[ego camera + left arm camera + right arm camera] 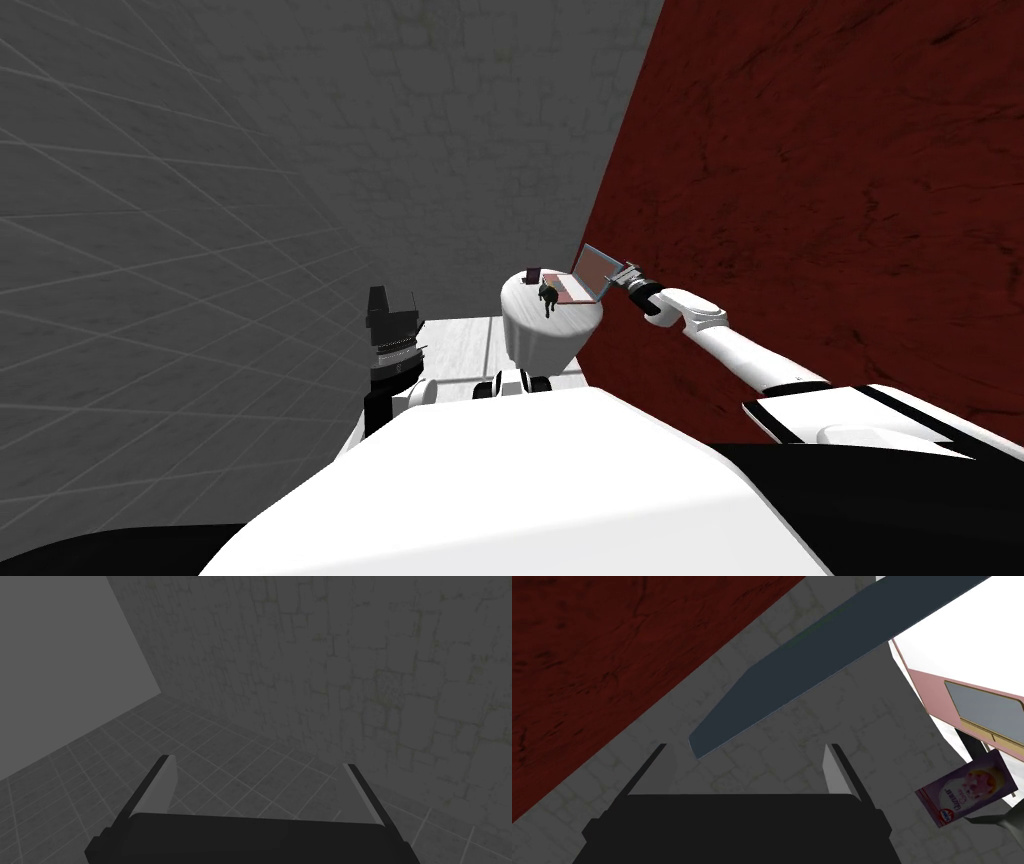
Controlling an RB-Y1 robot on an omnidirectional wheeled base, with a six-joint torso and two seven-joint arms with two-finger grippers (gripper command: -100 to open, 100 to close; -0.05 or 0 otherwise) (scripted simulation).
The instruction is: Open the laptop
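Note:
The laptop [587, 274] stands on a small round white table [540, 330] with its lid raised well off its pink base [937, 693]. In the right wrist view the lid [822, 651] is a dark blue-grey slab whose corner ends just above the gap between my fingers. My right gripper [624, 274] [747, 768] is open at the lid's outer edge, holding nothing. My left gripper [391, 312] [265, 788] is raised at my left, away from the table, and is open and empty.
A dark red wall [820, 200] runs close to the right of the table and beside my right arm. A purple box [964, 791] and a small dark figure [548, 294] share the tabletop with the laptop. Grey stone wall [450, 130] and tiled floor lie to the left.

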